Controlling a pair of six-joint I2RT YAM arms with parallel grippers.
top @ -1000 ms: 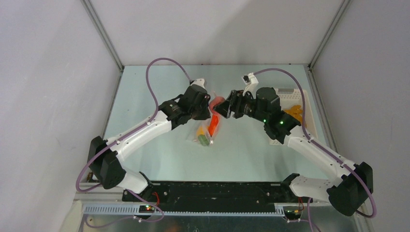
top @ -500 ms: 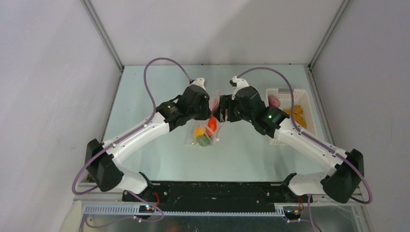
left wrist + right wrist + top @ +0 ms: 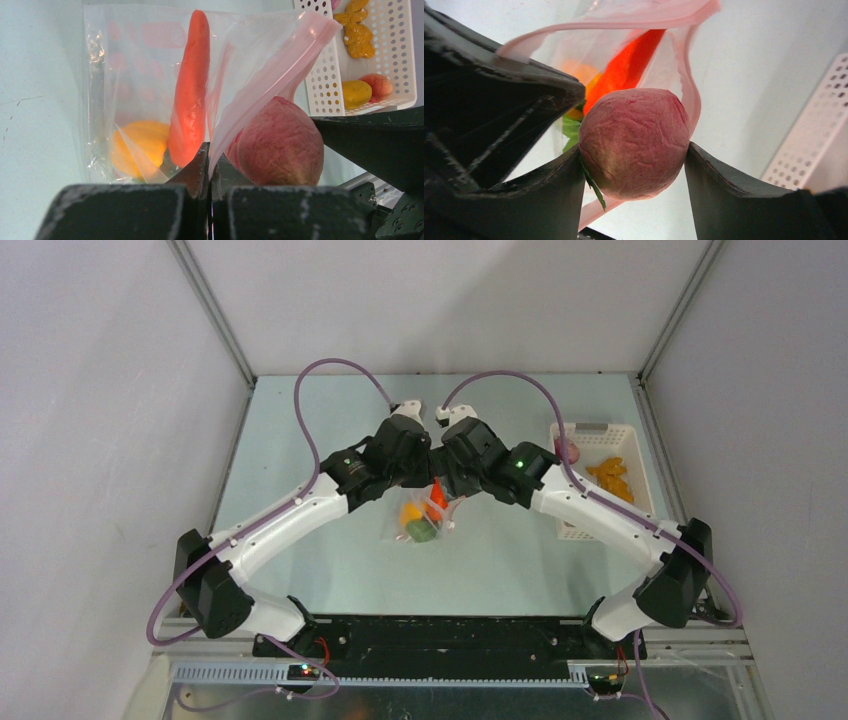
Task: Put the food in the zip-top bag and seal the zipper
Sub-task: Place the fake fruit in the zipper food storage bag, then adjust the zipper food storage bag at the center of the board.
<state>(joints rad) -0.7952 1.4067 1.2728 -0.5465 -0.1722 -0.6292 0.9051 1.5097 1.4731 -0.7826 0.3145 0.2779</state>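
The clear zip-top bag (image 3: 420, 520) lies mid-table under both wrists, holding an orange carrot (image 3: 190, 95), a yellow piece (image 3: 137, 147) and a green piece (image 3: 424, 533). My left gripper (image 3: 210, 157) is shut on the bag's pink zipper strip (image 3: 280, 65) and holds the mouth open. My right gripper (image 3: 634, 150) is shut on a pinkish-red peach (image 3: 634, 142), held at the bag's open mouth (image 3: 604, 22). The peach also shows in the left wrist view (image 3: 280, 145), just outside the lifted lip. In the top view both grippers are hidden beneath the wrists.
A white slotted basket (image 3: 640, 495) stands at the right with an orange piece (image 3: 610, 478) and a pink piece (image 3: 568, 452); in the left wrist view it holds a yellow piece (image 3: 356, 93) too. Grey walls close in the table's sides and back.
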